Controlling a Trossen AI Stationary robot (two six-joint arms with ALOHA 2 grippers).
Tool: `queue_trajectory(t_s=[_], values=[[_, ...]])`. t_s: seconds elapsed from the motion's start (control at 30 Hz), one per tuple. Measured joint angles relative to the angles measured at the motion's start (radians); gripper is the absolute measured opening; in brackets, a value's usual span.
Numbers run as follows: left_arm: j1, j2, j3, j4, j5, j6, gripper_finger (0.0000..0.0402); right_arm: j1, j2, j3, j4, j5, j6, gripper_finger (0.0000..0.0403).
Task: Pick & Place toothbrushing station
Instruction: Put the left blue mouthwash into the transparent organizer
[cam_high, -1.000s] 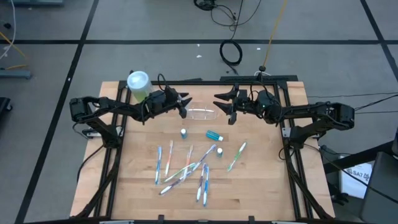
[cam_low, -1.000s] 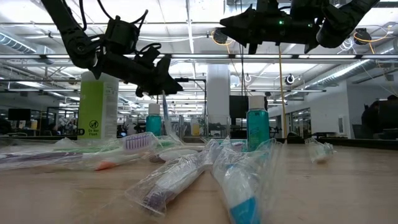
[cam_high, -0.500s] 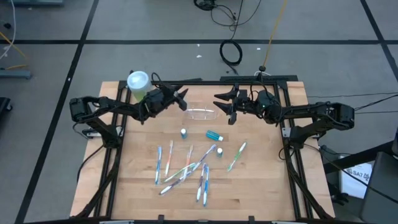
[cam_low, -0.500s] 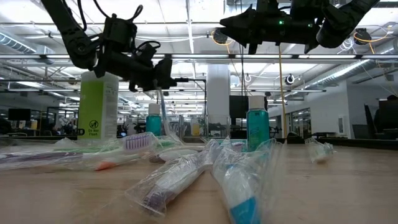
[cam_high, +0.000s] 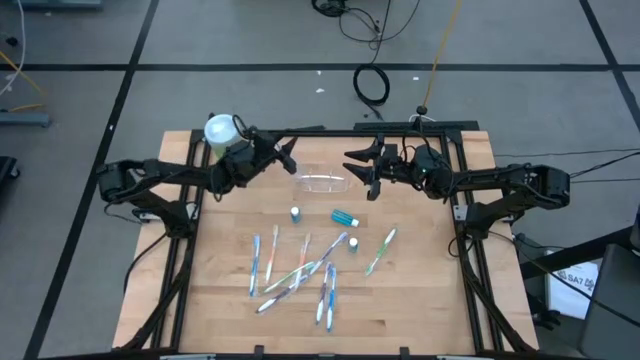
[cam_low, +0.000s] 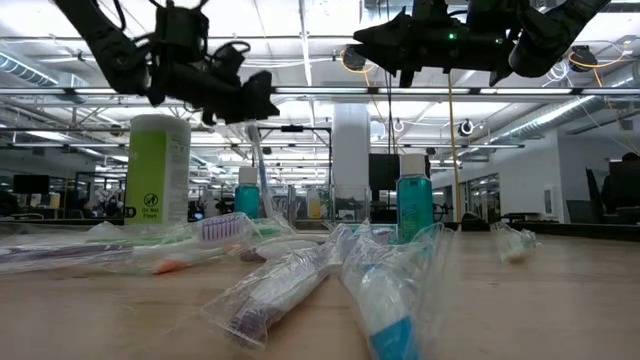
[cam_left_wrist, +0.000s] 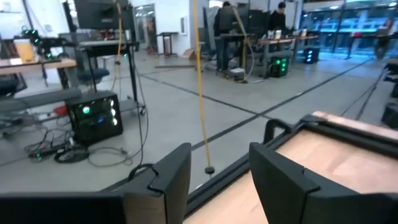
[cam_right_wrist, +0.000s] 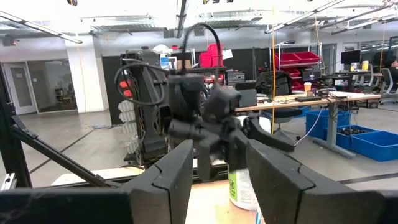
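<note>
The toothbrushing station (cam_high: 322, 182), a small clear plastic holder, stands on the table toward its far edge, between my two grippers, and neither touches it. My left gripper (cam_high: 287, 156) is open and empty. It hangs above the table just left of the holder, next to the green-and-white canister (cam_high: 222, 135). It also shows in the low view (cam_low: 255, 100) and its own wrist view (cam_left_wrist: 221, 168). My right gripper (cam_high: 358, 172) is open and empty, raised just right of the holder. It also shows in the low view (cam_low: 370, 45) and its own wrist view (cam_right_wrist: 221, 165).
Several wrapped toothbrushes (cam_high: 300, 270) lie scattered over the middle and near part of the table. Small teal bottles and a tube (cam_high: 343, 216) lie just near of the holder. The canister stands at the far left corner. A black frame rail (cam_high: 330, 130) runs along the far edge.
My left gripper has risen and drawn back toward the table's far left, away from the holder and toward the canister, still open. The holder and my right gripper have stayed where they were.
</note>
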Motion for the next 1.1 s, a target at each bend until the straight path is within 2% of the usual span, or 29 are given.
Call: queue_trajectory(t_s=[0.27, 0.7, 1.1], values=[[-0.092, -0.15, 0.001, -0.269, 0.077, -0.036, 0.0171, 0.0, 0.0, 0.0, -0.007, -0.002, 0.0, 0.0141], [-0.322, -0.164, 0.0, -0.358, 0.074, -0.045, 0.017, 0.0, 0.0, 0.0, -0.008, -0.003, 0.008, 0.0141], [-0.502, -0.162, 0.0, -0.6, -0.116, -0.193, 0.017, 0.0, 0.0, 0.0, -0.009, -0.003, 0.005, 0.0141]])
